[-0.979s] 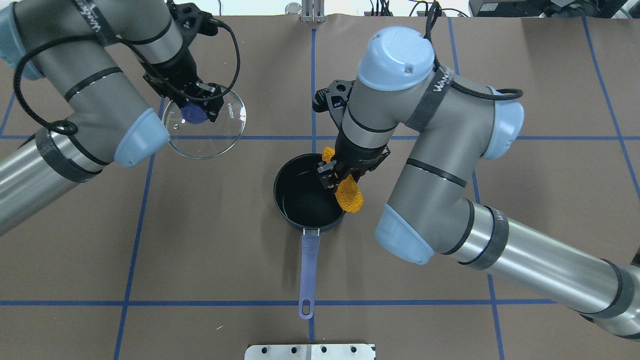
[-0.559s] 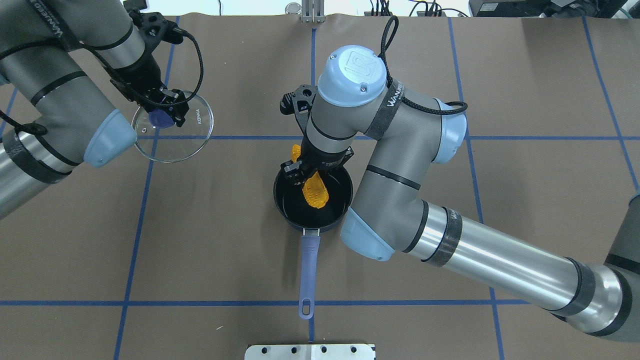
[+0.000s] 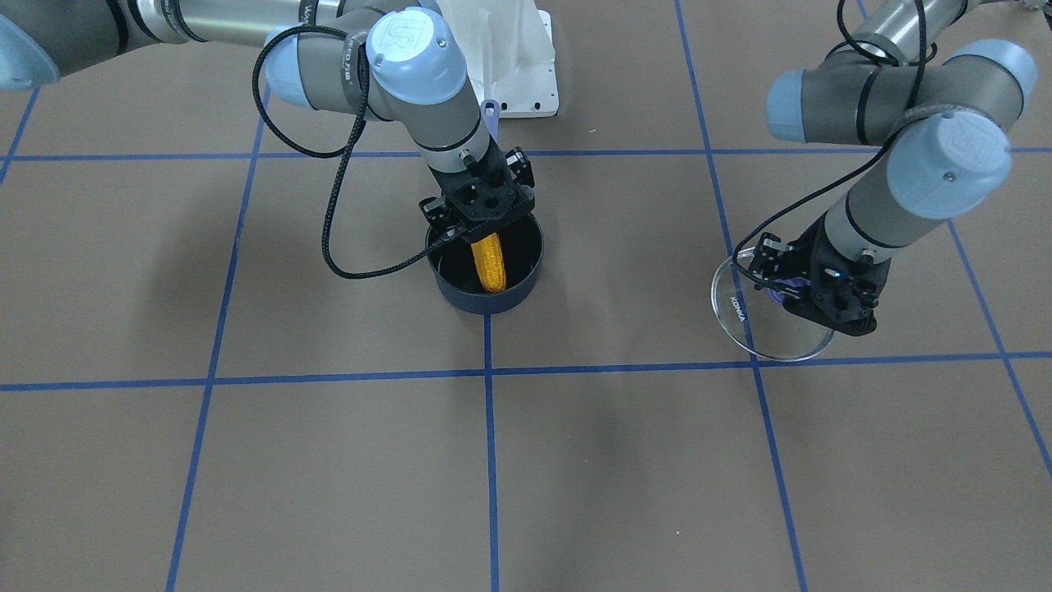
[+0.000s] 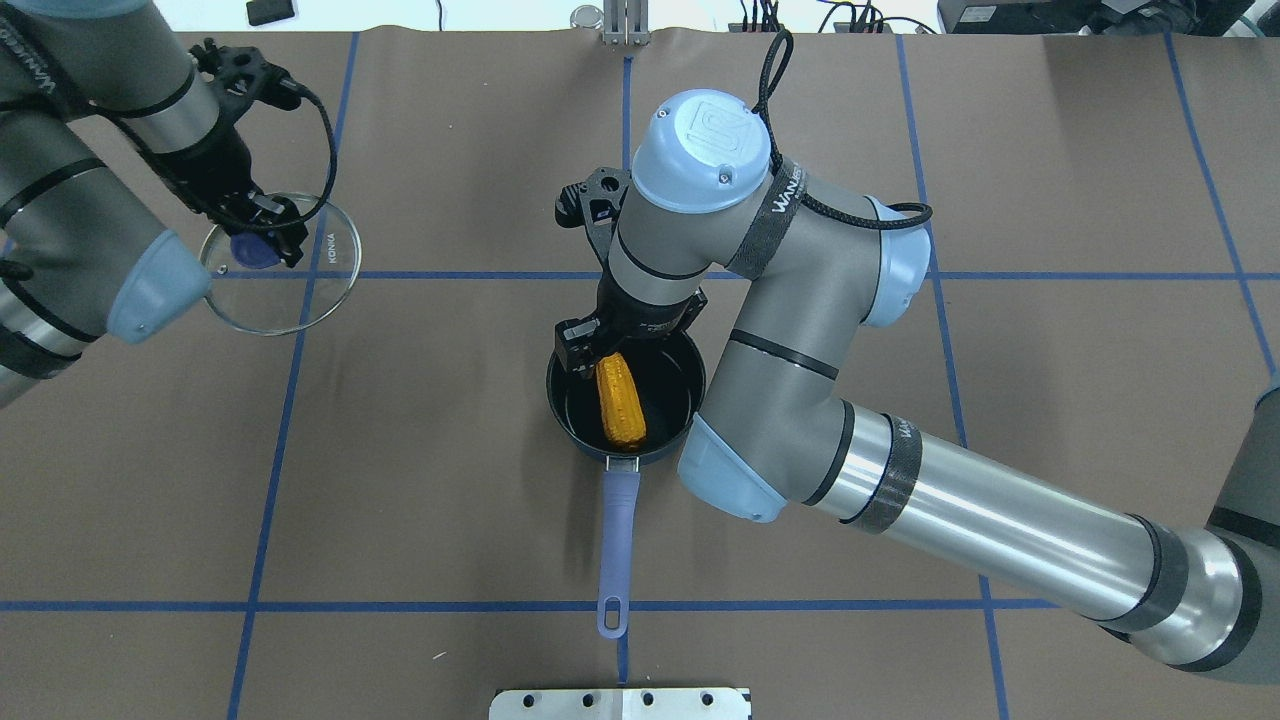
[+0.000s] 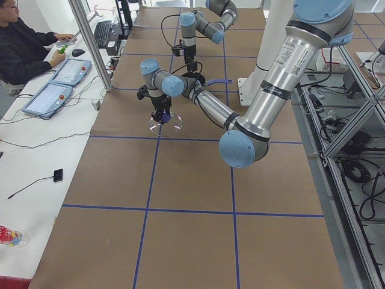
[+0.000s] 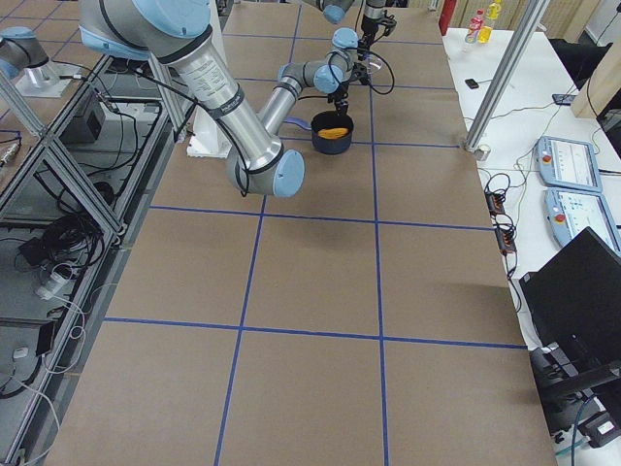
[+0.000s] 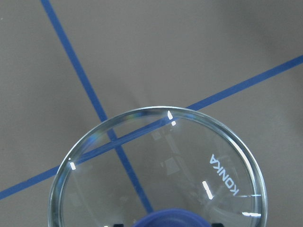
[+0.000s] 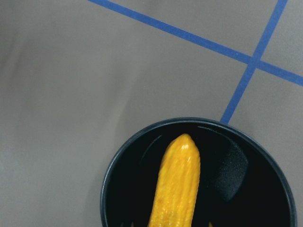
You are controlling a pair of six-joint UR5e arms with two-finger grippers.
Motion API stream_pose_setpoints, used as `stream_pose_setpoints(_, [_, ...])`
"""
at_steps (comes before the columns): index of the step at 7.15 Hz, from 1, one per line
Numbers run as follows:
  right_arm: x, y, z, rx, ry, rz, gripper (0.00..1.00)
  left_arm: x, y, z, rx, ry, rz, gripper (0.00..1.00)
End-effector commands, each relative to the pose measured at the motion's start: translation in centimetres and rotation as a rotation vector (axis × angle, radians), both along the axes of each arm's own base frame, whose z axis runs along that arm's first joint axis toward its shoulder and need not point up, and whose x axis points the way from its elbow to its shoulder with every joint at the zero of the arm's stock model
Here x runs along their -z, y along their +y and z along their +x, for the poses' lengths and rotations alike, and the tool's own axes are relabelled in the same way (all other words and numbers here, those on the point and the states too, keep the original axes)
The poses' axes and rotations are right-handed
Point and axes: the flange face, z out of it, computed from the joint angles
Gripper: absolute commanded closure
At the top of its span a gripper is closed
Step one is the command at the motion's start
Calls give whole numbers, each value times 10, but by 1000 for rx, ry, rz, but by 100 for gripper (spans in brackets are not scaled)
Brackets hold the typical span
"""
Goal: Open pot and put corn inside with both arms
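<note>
The dark navy pot (image 4: 562, 412) stands open at the table's middle, its periwinkle handle (image 4: 618, 530) pointing at the robot. My right gripper (image 4: 590, 355) is opening to let go of the orange-yellow corn (image 4: 621, 400), which is tilted inside the pot; one end is low near the pot's floor. The corn (image 3: 491, 261) is in the pot below the gripper (image 3: 485, 222), and also shows in the right wrist view (image 8: 177, 184). My left gripper (image 4: 262, 240) is shut on the blue knob (image 7: 170, 218) of the glass lid (image 4: 300, 295), far left of the pot.
A metal plate (image 4: 620, 703) sits at the table's near edge behind the pot handle. Blue tape lines (image 4: 270, 450) cross the brown table cover. The right arm's elbow (image 4: 735, 480) hangs just right of the pot. An operator (image 5: 24, 48) sits at a side desk.
The right gripper moved left over the pot and began opening to let the corn go into it. The left gripper carried the lid further left, away from the pot.
</note>
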Motion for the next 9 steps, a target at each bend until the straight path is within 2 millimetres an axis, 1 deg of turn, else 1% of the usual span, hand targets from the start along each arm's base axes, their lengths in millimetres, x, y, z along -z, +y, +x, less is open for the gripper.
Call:
stream_pose_setpoints(1, [5,-7,15,-17,-14,12,0,-63,22,-24,-6,20,5,50])
stream_pose_setpoints(2, [6,-18,26,-30,-20,15,0,-91,34,-37,-21,18,14,50])
stream_pose_setpoints(4, [4,-33,44,-55,-23,17,0,-134,58,-52,-45,28,-14,50])
stream_pose_setpoints(5, [1,-38,49,-64,-20,15,0,-153,70,-59,-48,22,-24,49])
stream_pose_setpoints(6, [0,-42,53,-70,-19,15,0,-159,74,-61,-49,17,-34,49])
stream_pose_setpoints(7, [-5,-43,54,-54,-14,42,0,-162,76,-61,-50,14,-38,48])
stream_pose_setpoints(9, [-12,-42,59,-53,-10,46,0,-163,76,-59,-53,13,-39,47])
